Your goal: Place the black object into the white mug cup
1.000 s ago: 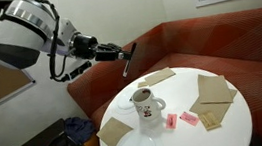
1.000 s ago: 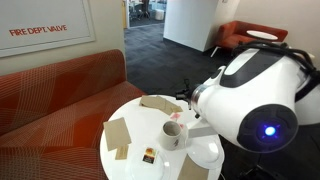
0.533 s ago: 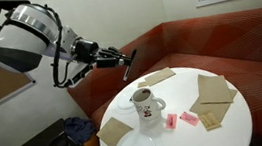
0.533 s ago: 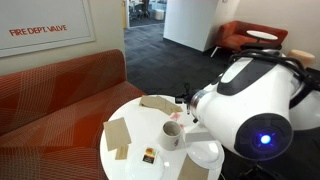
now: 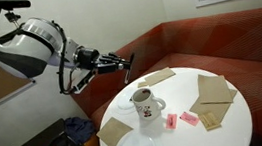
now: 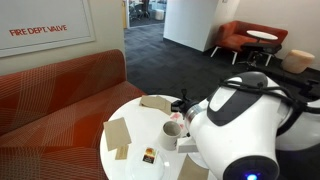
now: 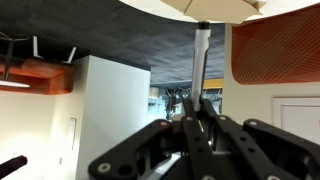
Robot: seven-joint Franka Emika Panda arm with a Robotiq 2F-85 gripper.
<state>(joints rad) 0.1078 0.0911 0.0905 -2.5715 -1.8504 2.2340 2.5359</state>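
- We see the dark two-finger gripper (image 5: 122, 60) in the air, off the edge of the round white table (image 5: 234, 131).
- Its fingers clamp the slim black pen-like stick (image 7: 200, 88), which pokes out past the tips.
- The white ceramic mug with a dark red print (image 5: 147, 105) stands upright on the table, apart from the stick.

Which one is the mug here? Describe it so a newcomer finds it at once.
Start at the round white table in front of the red sofa. Near its middle, among flat brown napkins and pink packets, stands the mug. It is the only upright thing there: white, with a handle and a dark red print on its side.
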